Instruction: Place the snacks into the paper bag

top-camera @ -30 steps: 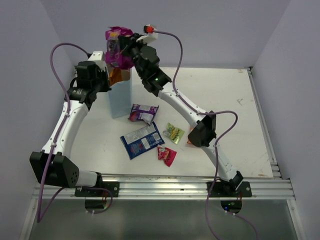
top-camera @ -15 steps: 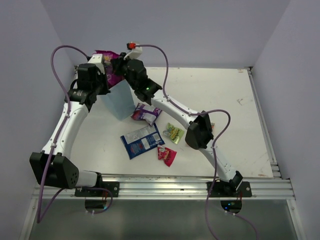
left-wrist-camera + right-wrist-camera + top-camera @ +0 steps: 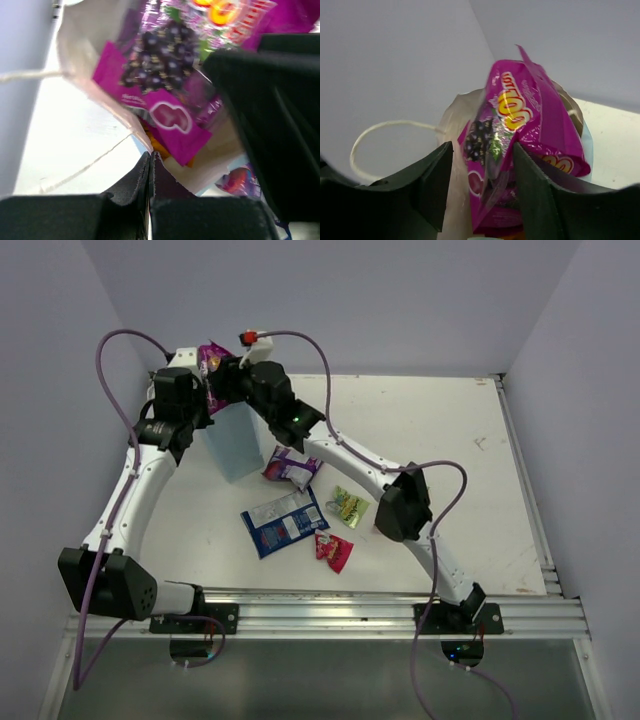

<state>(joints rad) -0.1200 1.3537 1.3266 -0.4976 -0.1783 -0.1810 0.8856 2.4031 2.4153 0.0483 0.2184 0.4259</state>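
**Magenta packet at the bag's mouth**

The right fingers (image 3: pixel 432 185) stand parted over the paper bag (image 3: pixel 238 445), with the magenta packet (image 3: pixel 520 130) loose between them and its lower end already inside the rim. The left fingers (image 3: pixel 151 170) are pinched together on the bag's edge, steadying it. Four more packets lie on the counter (image 3: pixel 450 440): purple (image 3: pixel 290 466), blue-and-white (image 3: pixel 285 520), green-yellow (image 3: pixel 350 506) and red (image 3: pixel 334 551). All look light, crinkly and slippery, so a pinch on a flat sealed edge should hold best. The thin bag probably tips easily.
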